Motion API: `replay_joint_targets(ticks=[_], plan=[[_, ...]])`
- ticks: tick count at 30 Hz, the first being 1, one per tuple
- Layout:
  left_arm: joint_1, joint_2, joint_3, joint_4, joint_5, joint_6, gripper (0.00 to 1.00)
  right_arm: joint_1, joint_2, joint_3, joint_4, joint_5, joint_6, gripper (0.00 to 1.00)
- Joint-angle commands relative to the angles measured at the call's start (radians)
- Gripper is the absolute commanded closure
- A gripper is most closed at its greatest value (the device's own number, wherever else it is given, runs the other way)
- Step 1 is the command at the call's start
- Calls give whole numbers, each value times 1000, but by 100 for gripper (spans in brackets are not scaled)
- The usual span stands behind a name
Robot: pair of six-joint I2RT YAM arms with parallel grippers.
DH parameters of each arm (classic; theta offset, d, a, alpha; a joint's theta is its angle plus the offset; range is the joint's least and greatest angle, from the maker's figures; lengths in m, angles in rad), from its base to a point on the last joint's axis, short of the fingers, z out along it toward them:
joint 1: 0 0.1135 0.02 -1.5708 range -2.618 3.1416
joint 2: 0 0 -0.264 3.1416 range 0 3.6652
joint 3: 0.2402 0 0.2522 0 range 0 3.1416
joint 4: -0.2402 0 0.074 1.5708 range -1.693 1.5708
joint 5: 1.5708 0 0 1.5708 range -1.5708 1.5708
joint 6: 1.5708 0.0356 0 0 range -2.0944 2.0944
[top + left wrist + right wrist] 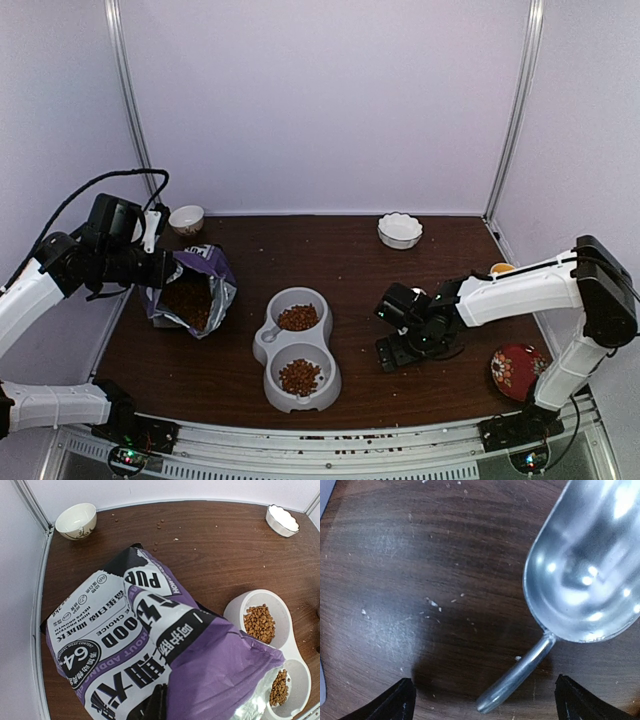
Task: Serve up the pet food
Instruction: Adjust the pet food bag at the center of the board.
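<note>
Right under the right gripper [482,702] the metal scoop [585,570] is lying empty on the table [395,555], and I'm hovering low with both fingertips [400,700] spread wide, gripping nothing. The thin handle [520,672] is pointing back into the gap, only its very end sitting between the tips. The pet food [298,318] is sitting in both wells of the grey double bowl [268,345] off to this gripper's left, and more is showing in the open purple bag [205,280] right beside the left gripper [160,268]. That one is actually pinching the bag, and the bag is filling much of its wrist view. What's worrying me: the handle is round, shiny and angled, so closing this shallow is probably going to make it roll or squirt out, or let the scoop swing. And if the left side doesn't keep holding on, the bag is likely to slump and dump kibble.
</note>
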State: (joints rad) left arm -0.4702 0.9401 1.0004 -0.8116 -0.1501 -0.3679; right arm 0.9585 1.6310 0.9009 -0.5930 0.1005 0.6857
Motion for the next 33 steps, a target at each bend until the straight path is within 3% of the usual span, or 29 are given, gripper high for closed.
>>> replay_joint_targets(ticks=[1, 14, 21, 33], plan=[[22, -16, -4, 62, -41, 11, 100, 12, -21, 54, -56, 15, -10, 0], [18, -2, 20, 73, 58, -15, 100, 32, -219, 224, -134, 90, -17, 0], [-2, 7, 52, 77, 124, -80, 100, 106, -216, 310, 98, -4, 5, 1], [-31, -47, 30, 52, 167, -147, 100, 247, 34, 474, 483, -96, 71, 11]])
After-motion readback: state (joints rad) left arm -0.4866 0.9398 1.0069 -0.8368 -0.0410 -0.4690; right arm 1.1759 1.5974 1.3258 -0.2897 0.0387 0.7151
